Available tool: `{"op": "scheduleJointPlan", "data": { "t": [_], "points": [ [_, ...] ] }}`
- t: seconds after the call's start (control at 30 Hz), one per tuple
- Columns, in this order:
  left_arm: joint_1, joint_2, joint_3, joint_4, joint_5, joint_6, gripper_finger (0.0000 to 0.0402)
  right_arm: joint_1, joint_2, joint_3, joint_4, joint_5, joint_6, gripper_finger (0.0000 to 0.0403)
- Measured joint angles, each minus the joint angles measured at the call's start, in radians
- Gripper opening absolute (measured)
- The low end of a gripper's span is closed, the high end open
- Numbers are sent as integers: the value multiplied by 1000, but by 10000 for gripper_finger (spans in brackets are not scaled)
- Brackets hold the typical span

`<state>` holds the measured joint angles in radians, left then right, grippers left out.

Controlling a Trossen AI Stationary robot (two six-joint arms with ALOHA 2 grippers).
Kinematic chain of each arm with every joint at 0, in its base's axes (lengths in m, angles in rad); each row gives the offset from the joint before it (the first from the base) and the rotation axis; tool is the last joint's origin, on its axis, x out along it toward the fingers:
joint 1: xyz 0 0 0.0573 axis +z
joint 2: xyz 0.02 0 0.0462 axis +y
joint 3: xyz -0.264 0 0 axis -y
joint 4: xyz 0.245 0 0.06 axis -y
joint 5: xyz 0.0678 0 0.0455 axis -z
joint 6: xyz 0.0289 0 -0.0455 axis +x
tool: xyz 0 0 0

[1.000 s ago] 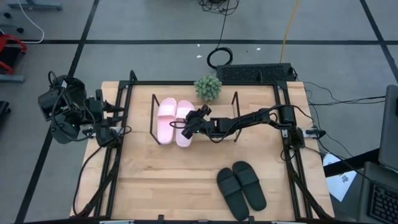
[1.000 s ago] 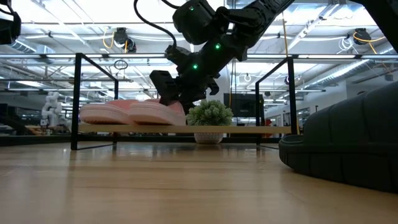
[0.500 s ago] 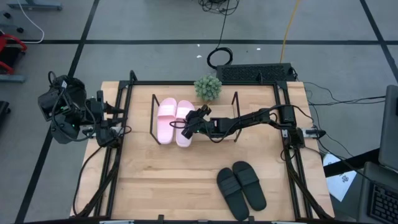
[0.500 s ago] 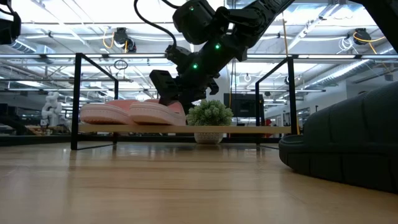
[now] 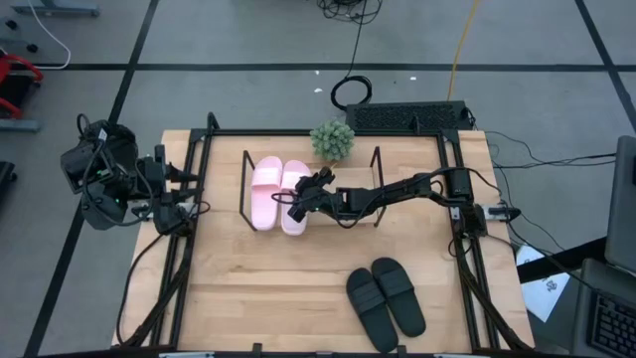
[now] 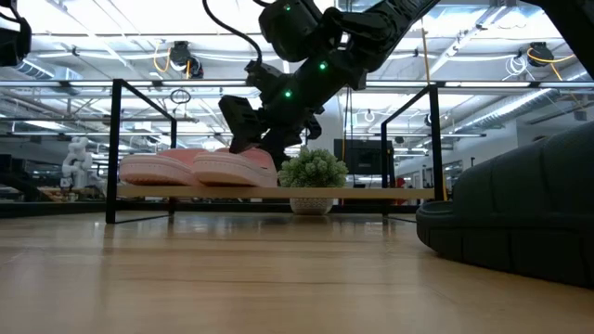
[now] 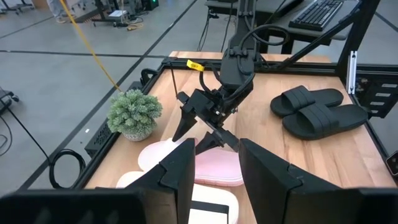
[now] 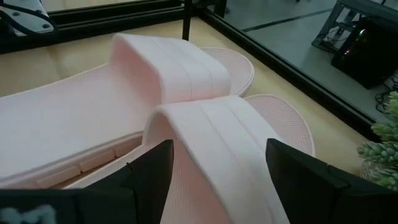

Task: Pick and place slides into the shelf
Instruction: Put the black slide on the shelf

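Note:
The light pink slides (image 5: 265,192) lie side by side, soles down, on the left half of the shelf (image 6: 371,193). My right gripper (image 5: 295,205) hovers open just above the right-hand pink slide (image 8: 211,130). Its fingers stand on either side of that slide's strap and touch nothing; they are clear of it in the low view (image 6: 243,130). The black slides (image 5: 386,296) lie on the table near its near right edge. My left gripper (image 7: 214,180) waits open at the table's left edge, beyond the shelf.
A small potted plant (image 5: 332,140) stands behind the shelf near the table's far edge. Black rod frames (image 5: 377,169) close the shelf's two ends. The shelf's right half is bare board. A keyboard (image 5: 407,116) sits beyond the right edge.
My right gripper has risen a little off the right-hand pink slide and stayed over it. Both pink slides remain where they lay on the shelf.

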<state>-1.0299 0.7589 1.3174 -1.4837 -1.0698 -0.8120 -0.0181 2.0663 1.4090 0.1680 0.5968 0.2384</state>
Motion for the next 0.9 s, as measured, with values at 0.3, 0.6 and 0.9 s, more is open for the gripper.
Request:
{"op": "scheduleJointPlan", "data": {
  "t": [0.3,0.6,0.9],
  "points": [
    [0,1,0,-5,7,2,129,3,-51,-2,-18,-12,-8,247],
    [0,12,0,-8,26,4,129,38,-160,-1,-51,-207,-43,247],
    [0,74,0,-8,54,-34,129,122,-355,-1,-235,-370,-121,247]
  ]
}}
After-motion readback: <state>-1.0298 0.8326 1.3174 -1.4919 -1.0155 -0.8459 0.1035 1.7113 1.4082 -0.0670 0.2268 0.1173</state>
